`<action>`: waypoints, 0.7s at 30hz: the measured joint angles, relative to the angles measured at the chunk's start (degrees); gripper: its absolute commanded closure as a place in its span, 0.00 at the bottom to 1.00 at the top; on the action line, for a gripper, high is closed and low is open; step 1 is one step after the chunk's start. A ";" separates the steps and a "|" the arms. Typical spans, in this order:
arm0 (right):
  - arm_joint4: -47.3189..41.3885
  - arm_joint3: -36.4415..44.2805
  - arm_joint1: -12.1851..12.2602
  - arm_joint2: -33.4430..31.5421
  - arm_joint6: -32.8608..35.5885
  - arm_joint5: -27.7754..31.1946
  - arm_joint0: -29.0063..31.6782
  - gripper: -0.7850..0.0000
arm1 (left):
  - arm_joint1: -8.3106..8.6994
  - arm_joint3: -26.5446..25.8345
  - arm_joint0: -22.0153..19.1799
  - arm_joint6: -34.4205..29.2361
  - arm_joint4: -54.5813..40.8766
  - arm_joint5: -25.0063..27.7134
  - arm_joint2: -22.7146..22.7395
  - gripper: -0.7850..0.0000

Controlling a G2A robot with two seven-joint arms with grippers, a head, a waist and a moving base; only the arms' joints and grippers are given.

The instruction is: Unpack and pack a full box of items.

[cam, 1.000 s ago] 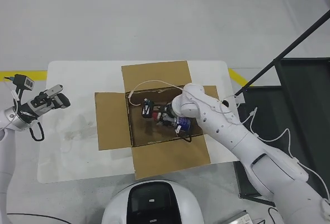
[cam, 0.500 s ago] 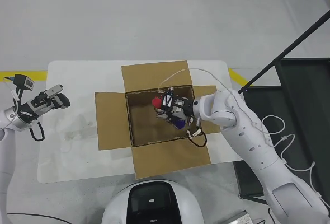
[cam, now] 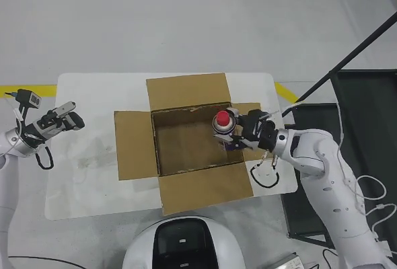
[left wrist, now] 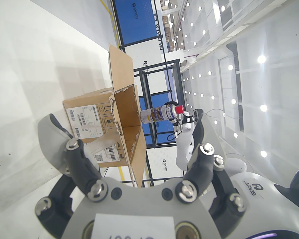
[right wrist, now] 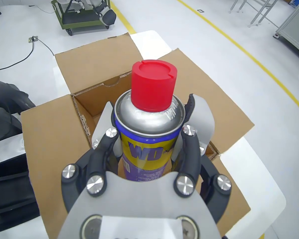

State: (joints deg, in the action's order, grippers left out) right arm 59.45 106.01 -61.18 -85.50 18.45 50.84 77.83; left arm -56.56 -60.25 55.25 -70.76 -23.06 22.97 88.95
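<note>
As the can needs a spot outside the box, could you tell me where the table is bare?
The widest bare patch of table lies between the open left flap and the left gripper, and it continues to the near edge. The right side is crowded: the right gripper with the spray can, and a black cable loop.

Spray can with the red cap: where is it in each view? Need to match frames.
Top view: spray can upright over the right side of the box, held by the right gripper.
Left wrist view: spray can far off, above the open box, in the right gripper.
Right wrist view: spray can close up between the fingers, open box beneath.
Shared landmark: the box with its flaps open.
</note>
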 measured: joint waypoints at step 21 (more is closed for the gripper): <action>2.15 -1.51 0.60 -10.08 -18.41 2.80 10.76 1.00 | 0.00 0.00 0.00 0.00 0.00 0.00 0.00 0.00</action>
State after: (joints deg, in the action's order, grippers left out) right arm 61.60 104.49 -60.57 -95.58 0.04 53.64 88.59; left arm -56.56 -60.25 55.25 -70.76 -23.06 22.97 88.95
